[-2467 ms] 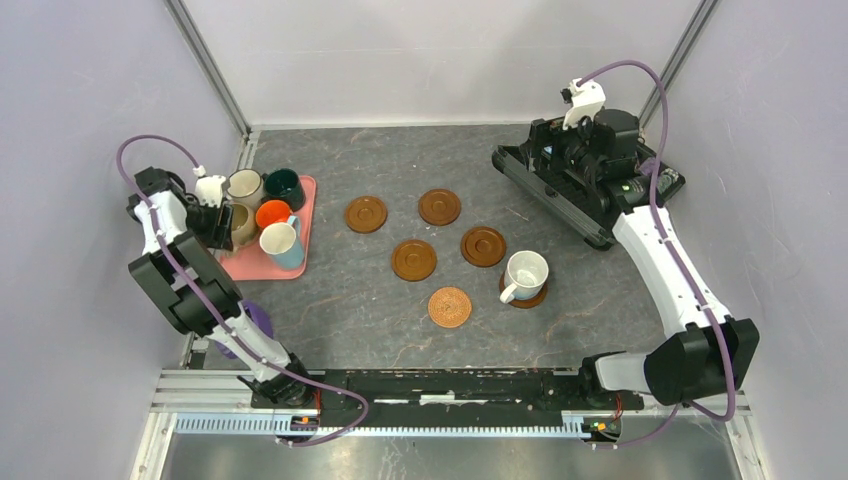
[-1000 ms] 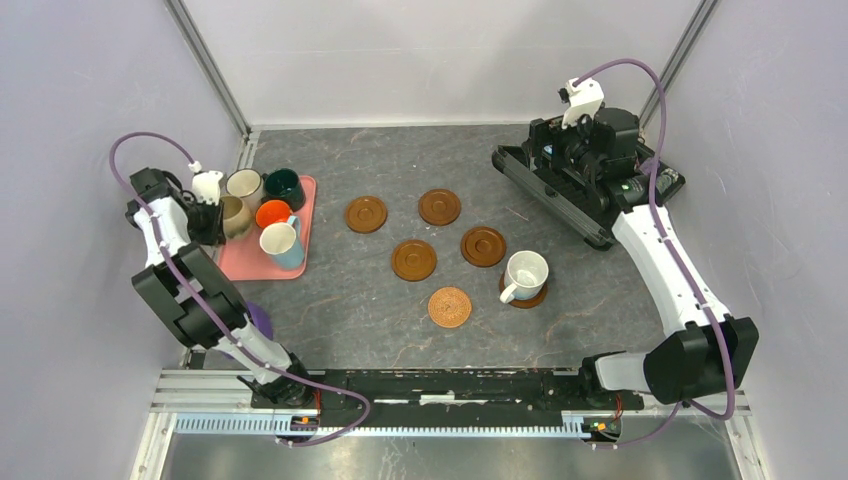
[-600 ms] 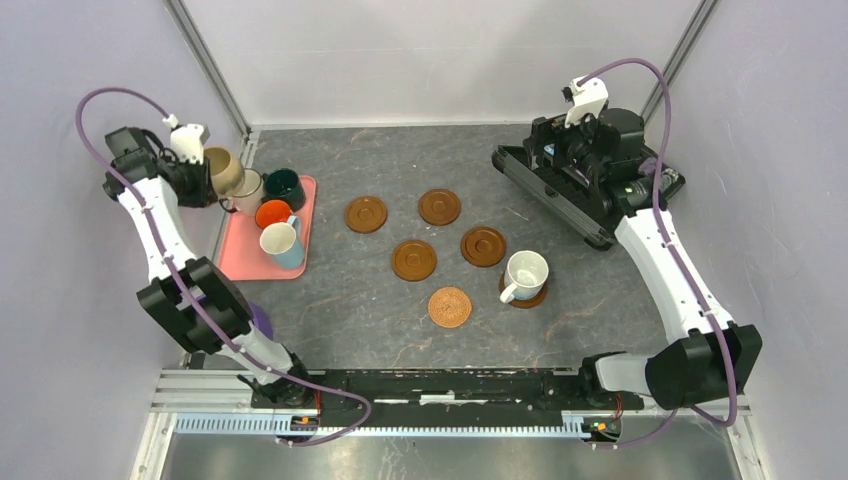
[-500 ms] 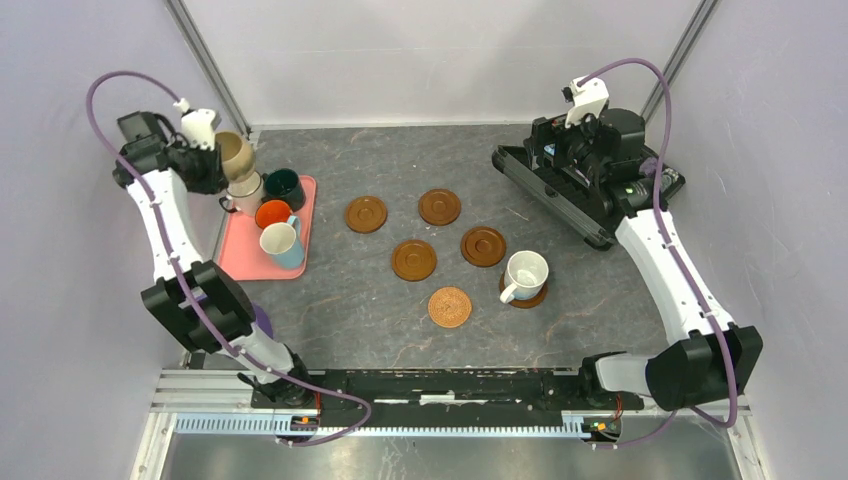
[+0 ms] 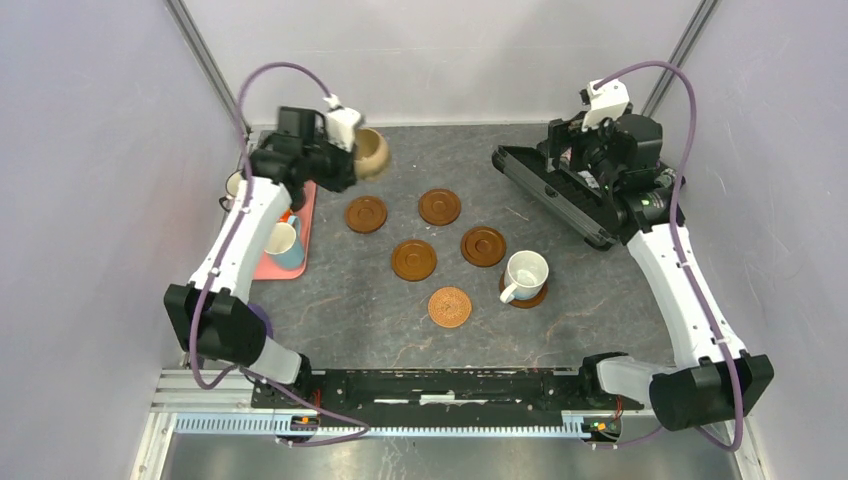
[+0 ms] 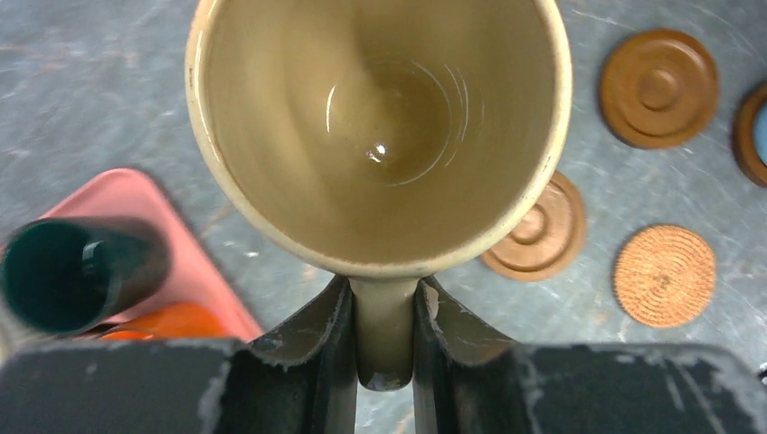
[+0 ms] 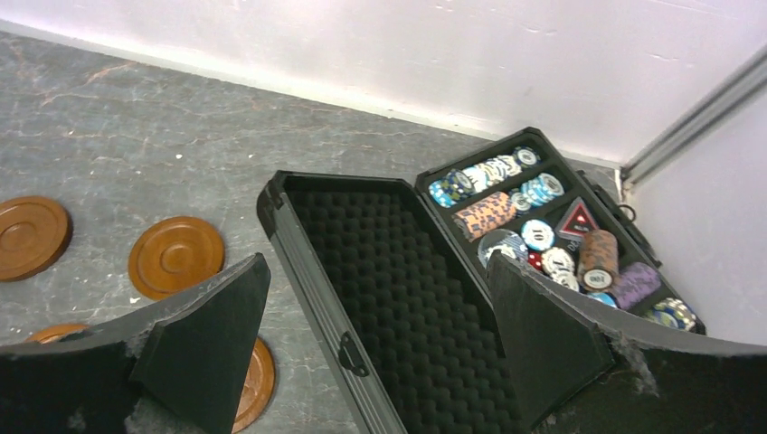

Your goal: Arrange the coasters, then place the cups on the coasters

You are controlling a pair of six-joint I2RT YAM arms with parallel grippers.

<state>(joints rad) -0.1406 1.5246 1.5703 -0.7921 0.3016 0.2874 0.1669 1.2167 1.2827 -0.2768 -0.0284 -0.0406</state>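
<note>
So our left gripper (image 6: 383, 330) is pinched in tight on the handle of the beige mug (image 6: 380, 127), holding it up over the far-left bit of the table (image 5: 340, 300), just beyond the coasters (image 5: 366, 213). Our right gripper (image 7: 375, 353) is spread wide with nothing in it, hanging over the open chip case (image 7: 398, 289). The white mug (image 5: 526, 271) sits on one coaster, and the other five are bare.
</note>
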